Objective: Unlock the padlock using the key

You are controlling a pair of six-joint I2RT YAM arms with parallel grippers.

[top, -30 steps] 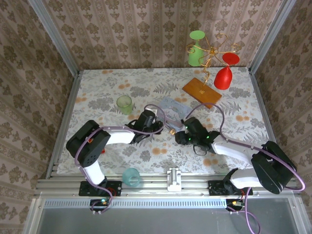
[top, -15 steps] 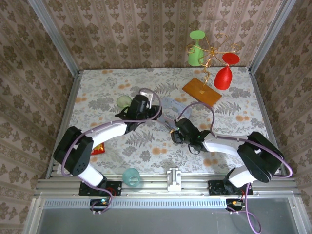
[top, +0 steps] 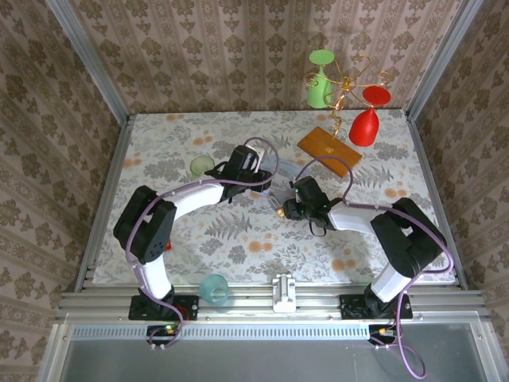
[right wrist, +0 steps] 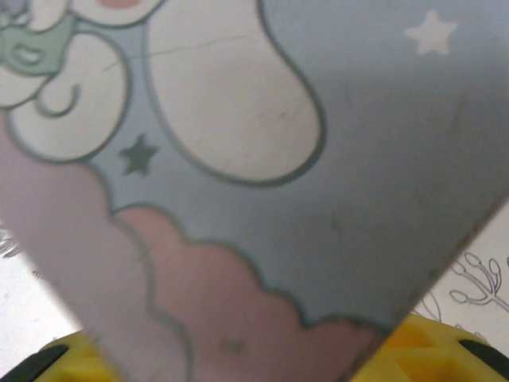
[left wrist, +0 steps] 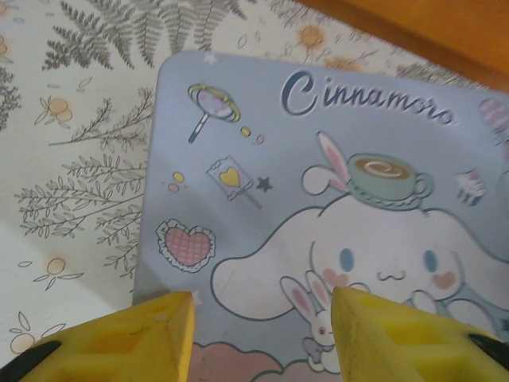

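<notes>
1. Two yellow fingers of the left gripper (left wrist: 262,322) stand apart with bare air between them. These jaws are open and poised over the lid of the pale blue box (left wrist: 318,167).
2. On the right gripper (right wrist: 238,358) the fingers sit wide apart, with the box's printed face close up between them. I cannot tell whether they clamp anything.
3. The box lies shut between the two grippers, its contents hidden. Its lid shows a white long-eared cartoon figure and a teacup.
4. The padlock (top: 277,210) is a small brass glint just off the right jaws' tip, at the box's near corner. It lies apart from the left jaws.
5. A pale green cup (top: 203,166) stands on the outer side of the left jaws.
6. A wooden board (top: 328,149) lies beyond the right jaws. Farther off, a wire stand (top: 343,83) carries a green cup (top: 320,79) and a red cup (top: 366,121).
7. A teal cup (top: 213,288) sits on the near rail, behind both jaws.
8. A floral cloth (top: 238,239) covers the table, and patterned wallpaper (top: 199,48) lines the walls.
</notes>
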